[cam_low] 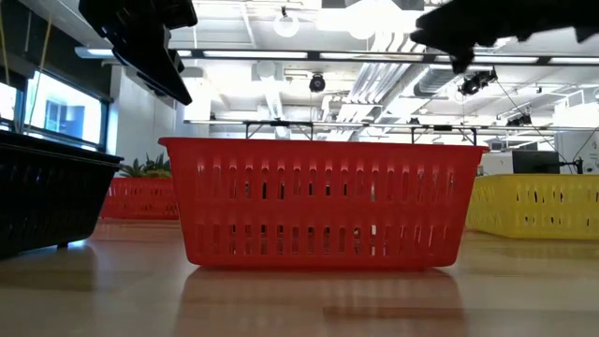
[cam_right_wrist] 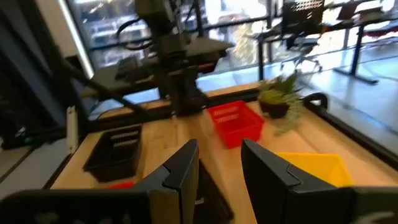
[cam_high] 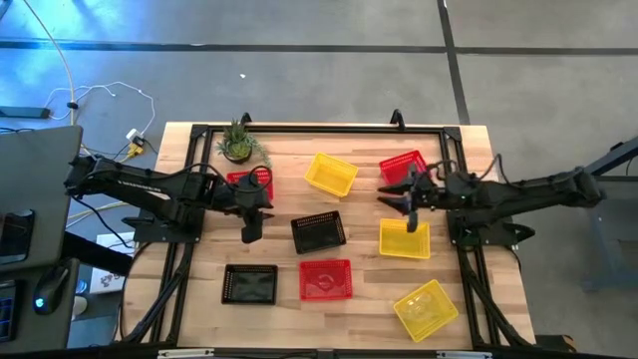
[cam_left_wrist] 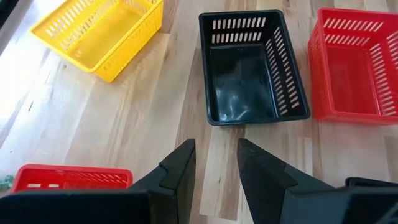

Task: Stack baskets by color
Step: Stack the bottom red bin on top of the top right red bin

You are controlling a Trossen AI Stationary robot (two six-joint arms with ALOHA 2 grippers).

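You've got nothing stacked; baskets lie scattered singly; black basket (cam_high: 249, 284) at 7 o'clock, red basket (cam_high: 326, 279) at 6, yellow basket (cam_high: 427, 308) at 5; left gripper (cam_high: 251, 225) and right gripper (cam_high: 408, 206) hover mid-table, fingers narrowly parted, empty; all stacking remains.

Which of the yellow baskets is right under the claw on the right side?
The middle yellow basket, just below the right claw. The other two lie apart from it: one toward the table's far middle, one tilted near the front edge.
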